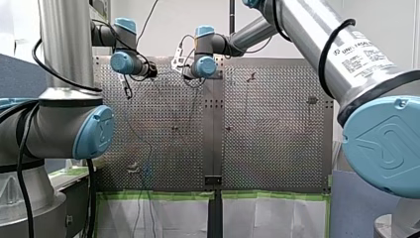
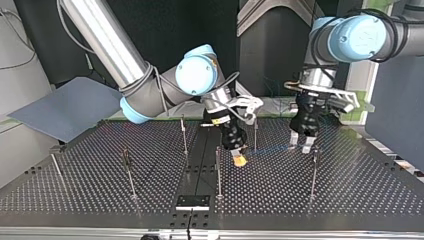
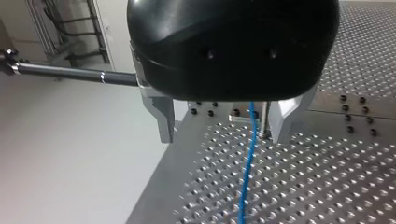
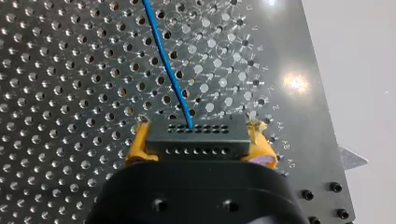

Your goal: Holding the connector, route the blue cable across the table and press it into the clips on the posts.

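My right tool (image 4: 198,140) is clenched on the connector (image 4: 196,133), a dark block with two rows of small holes, pinned between its yellow pads (image 4: 136,148). The blue cable (image 4: 168,65) leaves the connector's far face and runs away over the perforated counter (image 4: 70,70).

My left tool (image 3: 224,122) is released. Its two metal fingers (image 3: 164,119) stand wide apart just above the counter. The cable passes between them, much nearer one finger than the other. A thin post (image 3: 265,119) stands just beside the cable, against that nearer finger.

Each wrist view shows only its own tool. Only the top view shows both tools together. There my right tool (image 2: 239,155) is tilted near the counter's middle, its yellow tip low over the holes. My left tool (image 2: 301,143) hangs upright to that view's right. A faint blue line of cable (image 2: 272,148) runs between them, close to the surface.

The connector's grasp is plain only in the right wrist view.

By count there are two tools, one connector and one cable. The top view shows six upright posts spread over the counter, and their clips are too small to make out. In the front view both arms reach to the counter's far side.
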